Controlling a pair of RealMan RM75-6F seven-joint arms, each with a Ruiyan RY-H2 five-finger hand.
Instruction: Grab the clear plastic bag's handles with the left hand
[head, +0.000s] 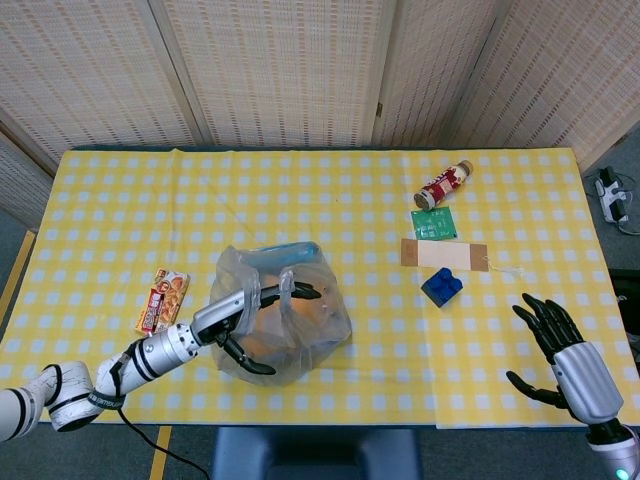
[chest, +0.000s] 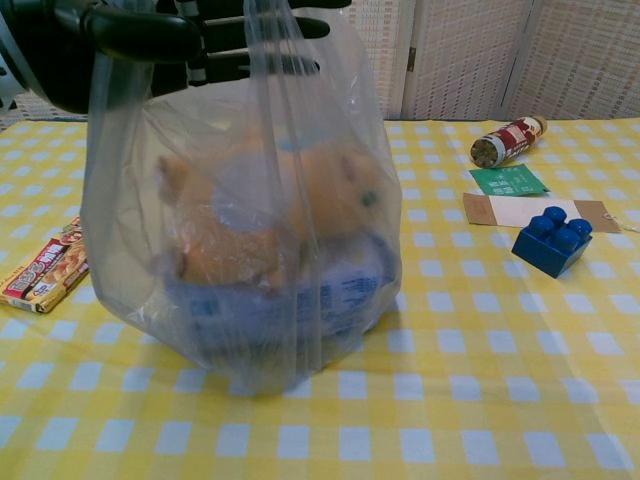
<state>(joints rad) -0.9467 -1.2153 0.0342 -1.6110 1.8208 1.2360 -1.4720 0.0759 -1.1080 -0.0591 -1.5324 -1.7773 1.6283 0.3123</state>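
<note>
My left hand (head: 232, 318) is up at the mouth of the clear plastic bag (head: 285, 315), which stands near the front edge of the yellow checked tabletop (head: 330, 200). From the chest view my dark fingers (chest: 255, 45) reach through the top of the bag, with the thin film draped over them and the thumb outside, so I have the handles hooked, though I cannot tell how firmly. The bag is cloudy and crinkled, bulging around an orange plush toy (chest: 290, 200) on top of a blue and white pack (chest: 300, 300). My right hand (head: 560, 345) hangs at the near right, fingers spread and holding nothing.
</note>
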